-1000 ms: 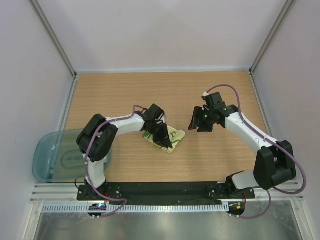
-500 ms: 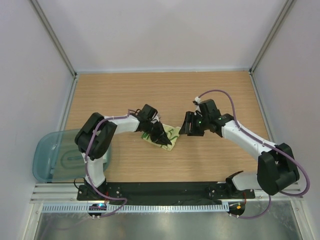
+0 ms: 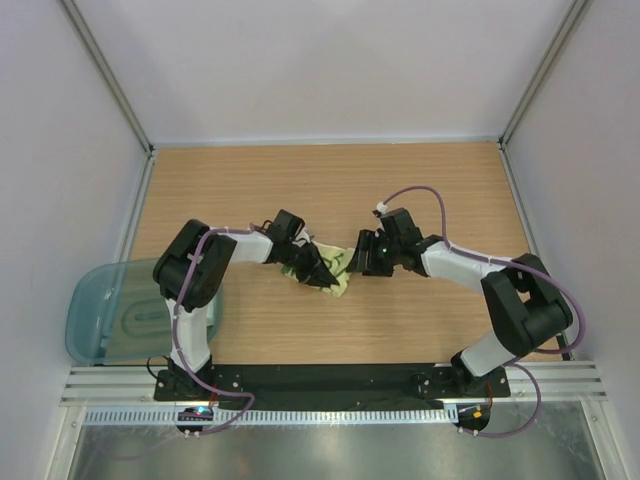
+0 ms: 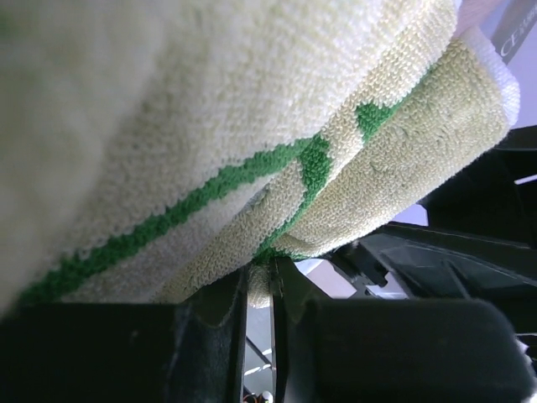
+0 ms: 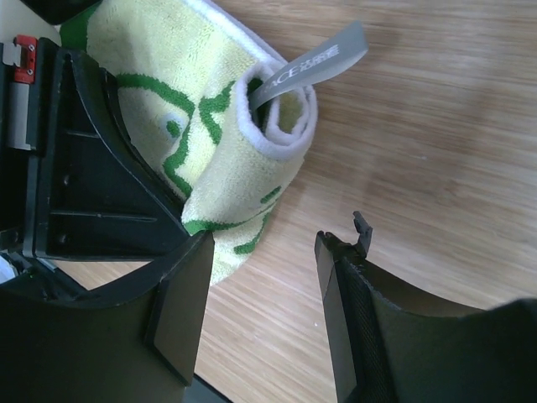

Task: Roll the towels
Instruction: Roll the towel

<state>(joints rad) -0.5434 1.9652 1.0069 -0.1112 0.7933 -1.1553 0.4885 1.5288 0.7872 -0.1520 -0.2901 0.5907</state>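
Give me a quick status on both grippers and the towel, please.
Left gripper shut on the patterned towel. Right gripper open, beside its rolled end. Towel partly rolled on the table. Nothing in the way.

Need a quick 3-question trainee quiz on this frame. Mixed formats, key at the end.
1. True or false: the right hand is clamped on the patterned towel.
2. Which hand grips the patterned towel? A) left hand B) right hand C) neither
3. Fill in: a grey ___ sticks out of the towel's rolled end.

Key:
1. False. Its jaws stand open beside the rolled end.
2. A.
3. label.
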